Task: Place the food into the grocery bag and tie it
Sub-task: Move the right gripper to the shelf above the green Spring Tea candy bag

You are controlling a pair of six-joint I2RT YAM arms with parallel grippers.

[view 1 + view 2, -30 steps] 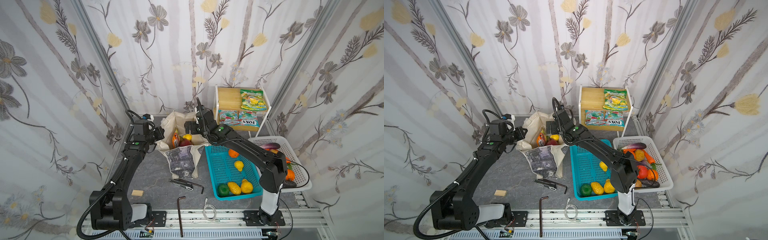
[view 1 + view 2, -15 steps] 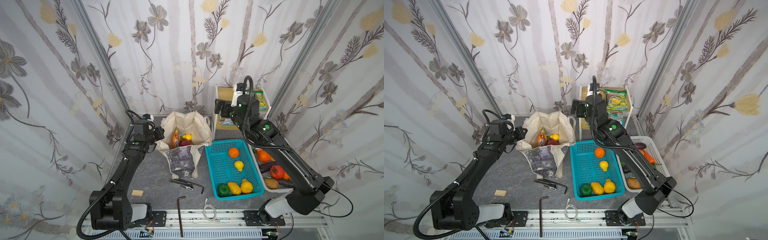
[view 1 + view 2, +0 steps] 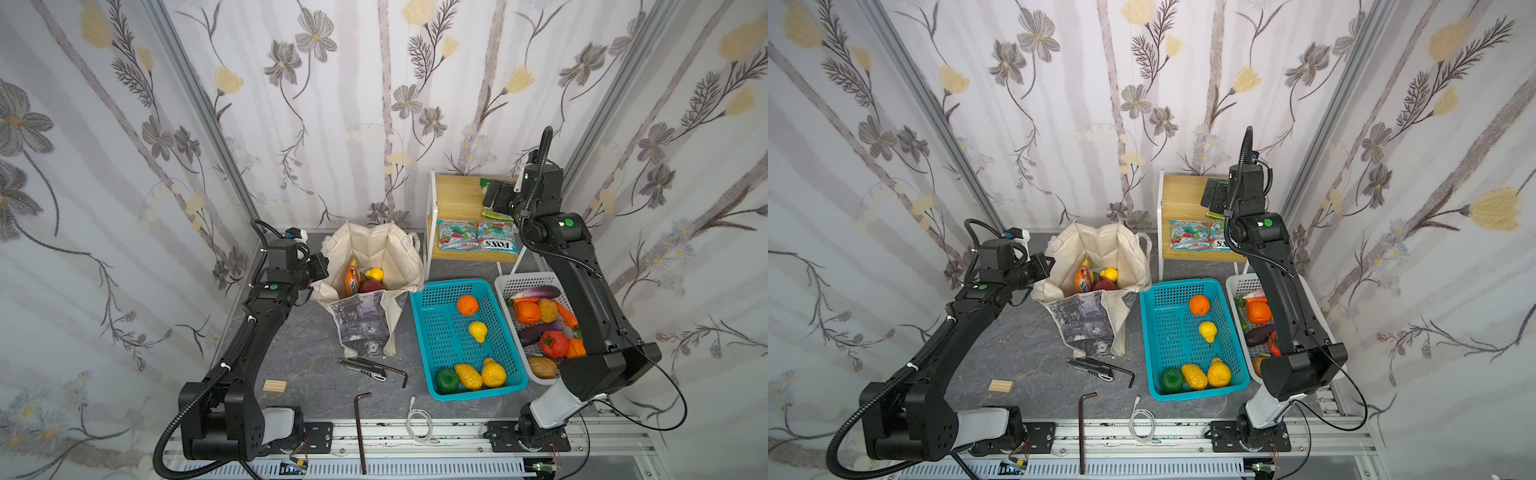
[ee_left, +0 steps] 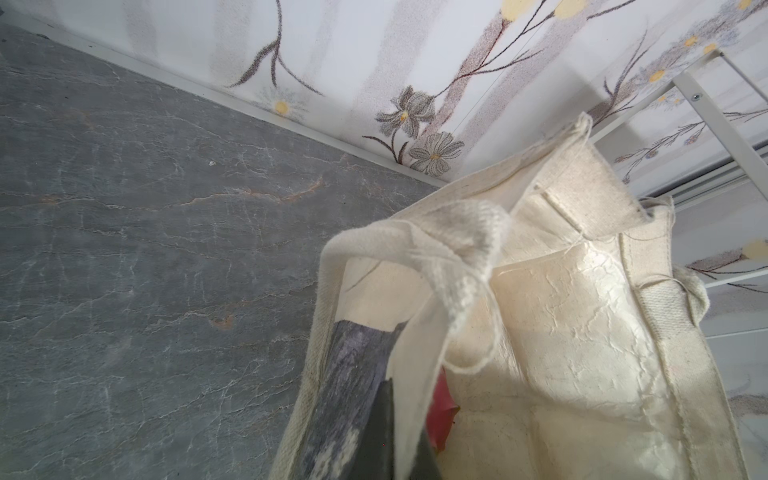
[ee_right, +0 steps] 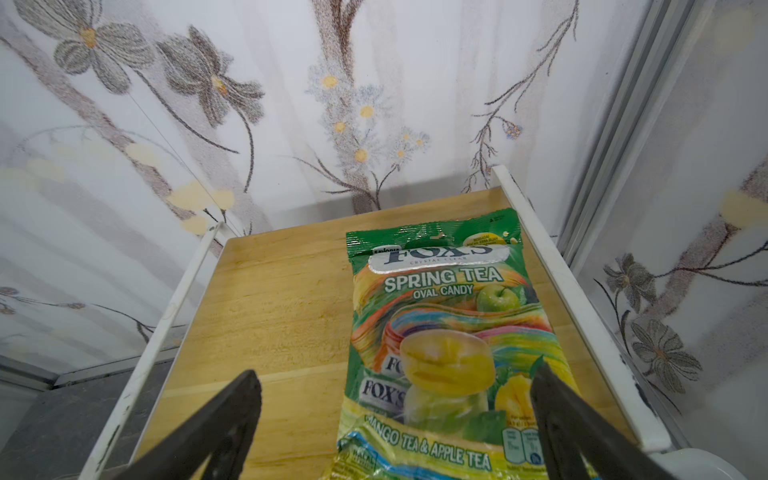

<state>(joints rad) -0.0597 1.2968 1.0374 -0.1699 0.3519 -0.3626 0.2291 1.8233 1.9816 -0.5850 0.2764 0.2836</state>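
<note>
Right tool (image 5: 392, 374) has swung from grocery bag (image 3: 374, 249) to green packet (image 5: 440, 316).

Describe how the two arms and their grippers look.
The left arm and right arm are matte black, boxy links on white base sections, each with a green dot near the wrist and a ribbed black cable hose looping alongside. The right gripper has dark, tapered wedge fingers.
</note>
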